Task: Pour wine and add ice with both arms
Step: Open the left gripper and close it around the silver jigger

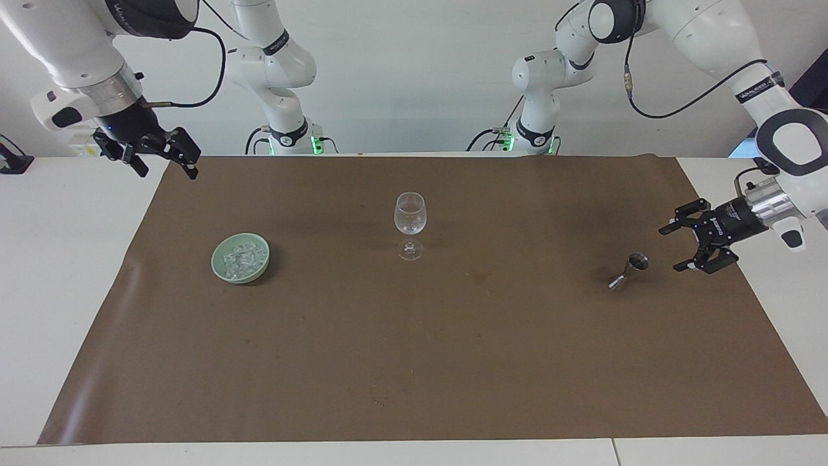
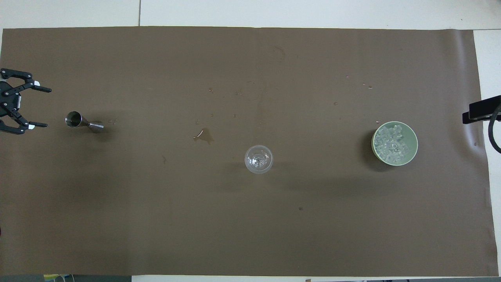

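A clear stemmed wine glass (image 1: 410, 223) stands mid-mat; it also shows in the overhead view (image 2: 258, 159). A pale green bowl (image 1: 220, 266) holds a heap of ice (image 1: 242, 259) toward the right arm's end; the overhead view shows the bowl (image 2: 411, 154) and ice (image 2: 389, 143) too. A small metal jigger (image 1: 631, 268) (image 2: 80, 121) sits toward the left arm's end. My left gripper (image 1: 669, 249) (image 2: 47, 107) is open and empty, well above the table near the jigger, its fingers pointing at it, not touching. My right gripper (image 1: 167, 169) is open and empty, waiting above the mat's corner.
A brown mat (image 1: 414, 362) covers most of the white table. A small wet stain (image 2: 203, 136) and scattered droplets lie on it between the jigger and the glass. Only a black part of the right gripper (image 2: 479, 109) shows in the overhead view.
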Controlling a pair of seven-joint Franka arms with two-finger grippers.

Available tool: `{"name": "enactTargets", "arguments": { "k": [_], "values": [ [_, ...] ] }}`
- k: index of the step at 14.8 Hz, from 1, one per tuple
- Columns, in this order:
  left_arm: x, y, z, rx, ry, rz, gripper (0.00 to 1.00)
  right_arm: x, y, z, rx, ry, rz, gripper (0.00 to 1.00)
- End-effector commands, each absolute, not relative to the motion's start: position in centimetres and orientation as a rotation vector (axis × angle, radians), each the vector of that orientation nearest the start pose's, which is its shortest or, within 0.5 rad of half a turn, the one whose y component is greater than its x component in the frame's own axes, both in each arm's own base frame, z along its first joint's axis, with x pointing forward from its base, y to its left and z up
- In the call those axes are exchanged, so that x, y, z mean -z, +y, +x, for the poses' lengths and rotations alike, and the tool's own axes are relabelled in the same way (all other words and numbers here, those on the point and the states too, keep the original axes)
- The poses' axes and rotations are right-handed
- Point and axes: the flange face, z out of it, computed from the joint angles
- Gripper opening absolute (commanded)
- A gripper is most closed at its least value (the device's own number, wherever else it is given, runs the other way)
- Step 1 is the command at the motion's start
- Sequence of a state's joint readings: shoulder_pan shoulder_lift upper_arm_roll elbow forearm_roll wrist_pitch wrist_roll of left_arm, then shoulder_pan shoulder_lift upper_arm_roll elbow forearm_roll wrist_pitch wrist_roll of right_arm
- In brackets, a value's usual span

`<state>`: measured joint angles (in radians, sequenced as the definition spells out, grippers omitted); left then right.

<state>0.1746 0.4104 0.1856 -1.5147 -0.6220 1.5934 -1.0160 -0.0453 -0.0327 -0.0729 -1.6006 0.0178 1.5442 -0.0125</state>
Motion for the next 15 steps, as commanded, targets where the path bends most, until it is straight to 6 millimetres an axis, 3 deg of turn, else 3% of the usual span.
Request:
{"name": "enactTargets", "arguments": {
  "k": [1, 5, 8, 11, 15],
  "values": [
    [-37.6, 17.9, 63.8, -1.005, -2.483, -2.364, 0.99, -62.5, -6.4, 53.4, -0.03, 0.152, -3.108, 1.0],
    [-31.9, 18.4, 64.6, -1.094, -2.496, -2.282, 0.99, -62.5, -6.4, 53.4, -0.03, 0.152, -3.108, 1.0],
    [-31.6, 17.7, 65.0, -1.085, -2.519, -2.298, 0.99, -62.5, -6.4, 53.4, -0.03, 0.152, -3.108, 1.0],
    [-30.2, 17.7, 63.1, -1.171, -2.52, -2.308, 1.0, -62.5, -6.4, 53.4, -0.03, 0.152, -3.108, 1.0],
    [-29.3, 18.1, 60.3, -1.22, -2.406, -2.597, 1.0, -62.5, -6.4, 53.4, -0.03, 0.152, -3.108, 1.0]
  ]
}}
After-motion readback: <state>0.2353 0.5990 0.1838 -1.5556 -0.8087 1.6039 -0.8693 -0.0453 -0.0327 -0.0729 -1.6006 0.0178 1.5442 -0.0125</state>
